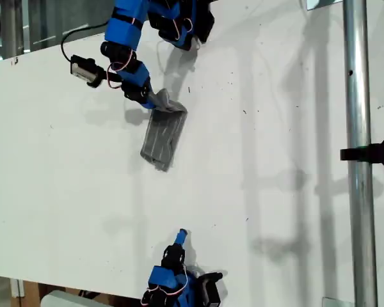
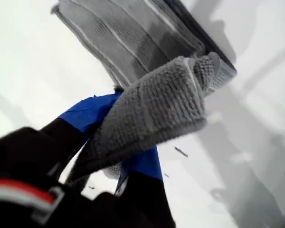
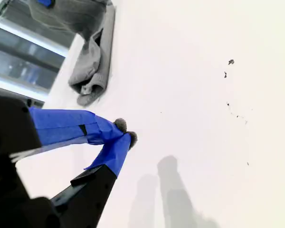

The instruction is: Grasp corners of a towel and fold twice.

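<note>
The towel (image 1: pixel 162 135) lies on the white table (image 1: pixel 64 192) as a narrow folded strip, dark grey with pale stripes, in the upper middle of the exterior view. My first gripper (image 1: pixel 157 100) is shut on its far end, which is lifted and bunched. In the first wrist view the blue fingers (image 2: pixel 85 114) pinch a thick fold of towel (image 2: pixel 152 109) whose corner (image 2: pixel 206 66) curls over, while the rest lies flat beyond. My second gripper (image 1: pixel 181 237) rests near the exterior view's bottom edge, well apart from the towel. In the second wrist view that gripper (image 3: pixel 124 134) is shut on nothing and the towel (image 3: pixel 88 66) lies far off.
A vertical metal pole (image 1: pixel 358 153) with a black clamp (image 1: pixel 371 153) stands at the exterior view's right. A small camera and cable (image 1: pixel 83 66) hang off the first arm. Small dark specks (image 3: pixel 230 62) dot the table.
</note>
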You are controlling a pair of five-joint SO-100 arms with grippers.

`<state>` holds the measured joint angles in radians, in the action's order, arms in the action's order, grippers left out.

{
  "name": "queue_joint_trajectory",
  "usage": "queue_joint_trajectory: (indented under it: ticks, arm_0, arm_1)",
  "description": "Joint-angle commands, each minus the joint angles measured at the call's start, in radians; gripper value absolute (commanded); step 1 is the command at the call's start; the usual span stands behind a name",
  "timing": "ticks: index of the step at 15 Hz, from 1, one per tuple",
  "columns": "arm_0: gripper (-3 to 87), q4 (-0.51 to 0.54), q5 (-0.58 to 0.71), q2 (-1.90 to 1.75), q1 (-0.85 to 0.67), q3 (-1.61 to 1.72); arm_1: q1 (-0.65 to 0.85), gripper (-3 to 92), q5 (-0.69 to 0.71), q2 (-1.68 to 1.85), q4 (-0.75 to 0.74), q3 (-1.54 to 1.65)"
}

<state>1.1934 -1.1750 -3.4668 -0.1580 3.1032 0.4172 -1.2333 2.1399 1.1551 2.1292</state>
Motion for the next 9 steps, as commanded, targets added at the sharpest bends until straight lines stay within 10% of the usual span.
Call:
queue_joint_trajectory:
  ticks: [1,3,5,9]
  arm_0:
    - [-2.8,-0.015,-0.003,-0.006,0.006,0.011]
    - [-2.8,-0.014,-0.005,-0.006,0.005,0.012]
    - [-2.8,-0.012,-0.005,-0.006,0.002,0.012]
    - [-2.8,-0.009,-0.012,-0.006,0.002,0.014]
  arm_1:
    - [-0.025,-0.2,0.031,-0.229,-0.147,-0.215]
    - [-0.038,-0.2,0.066,-0.425,-0.244,-0.371]
    - [-0.052,32.6,0.118,-0.555,-0.311,-0.512]
    - [-0.015,11.7,0.141,-0.428,-0.459,-0.506]
